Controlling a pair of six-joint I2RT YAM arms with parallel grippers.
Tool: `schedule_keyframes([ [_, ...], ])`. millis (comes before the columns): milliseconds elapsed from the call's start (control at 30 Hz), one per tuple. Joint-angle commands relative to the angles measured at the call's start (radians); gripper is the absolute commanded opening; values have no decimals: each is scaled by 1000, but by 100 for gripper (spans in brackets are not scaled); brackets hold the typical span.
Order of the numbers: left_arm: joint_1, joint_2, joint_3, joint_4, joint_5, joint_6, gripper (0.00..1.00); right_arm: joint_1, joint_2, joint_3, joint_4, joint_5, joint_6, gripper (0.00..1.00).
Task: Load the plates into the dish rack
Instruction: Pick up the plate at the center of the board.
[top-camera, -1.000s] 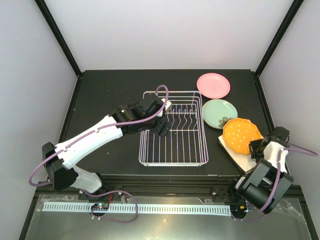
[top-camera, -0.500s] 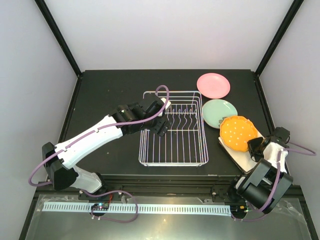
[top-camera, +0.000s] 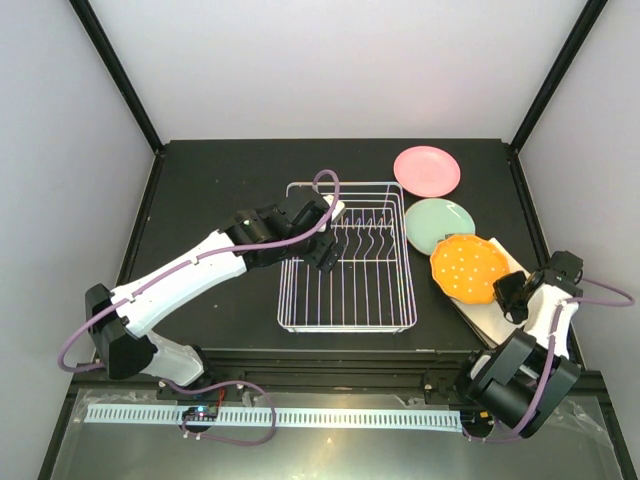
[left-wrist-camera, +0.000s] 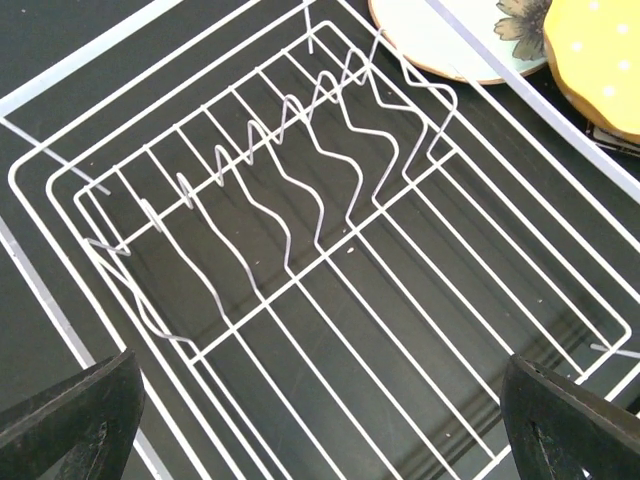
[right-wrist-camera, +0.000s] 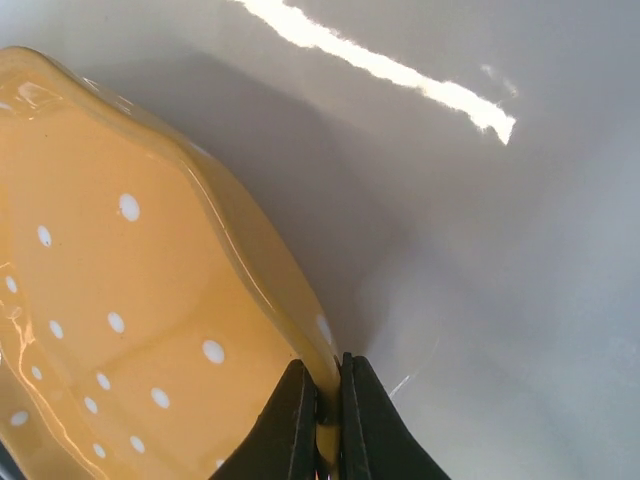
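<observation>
The orange plate (top-camera: 468, 268) has shifted a little to the left, toward the dish rack (top-camera: 346, 327), since a second ago, and the right arm (top-camera: 530, 340) has leaned that way with it. At the near right corner of the black worktop (top-camera: 210, 180), the right jaws are closed on that plate's near rim. The right wrist view shows the two dark fingers (right-wrist-camera: 290, 430) pinching the scalloped edge of the white-dotted orange plate (right-wrist-camera: 130, 300). Below it lies a white square plate (top-camera: 487, 320), its corners showing on either side; whether the orange plate touches it cannot be told. Left of that, in the middle of the worktop, stands the white wire rack with nothing in it, its wavy tines (left-wrist-camera: 300, 250) in a row toward the far end. The left arm (top-camera: 190, 270) reaches in from the near left and hangs over the rack's far left part. Its jaws are spread wide and hold nothing, and only the dark fingertips (left-wrist-camera: 70, 420) show at the bottom corners of the left wrist view. Just beyond the orange plate, beside the rack's far right corner, sits the pale green plate (top-camera: 436, 222) with a dark flower. The orange plate overlaps its near edge from above. Farthest back lies the round pink plate (top-camera: 427, 171), flat on the worktop just beyond the green one.
</observation>
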Motion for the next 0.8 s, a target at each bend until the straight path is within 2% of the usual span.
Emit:
schedule_keyframes([
  [0, 1, 19, 12, 60, 44, -9, 99, 6, -52, 36, 8, -119, -31, 1],
  [533, 139, 84, 18, 122, 364, -44, 99, 65, -138, 93, 88, -266, 29, 1],
  [767, 156, 124, 62, 128, 468, -33, 99, 90, -173, 130, 82, -292, 50, 1],
])
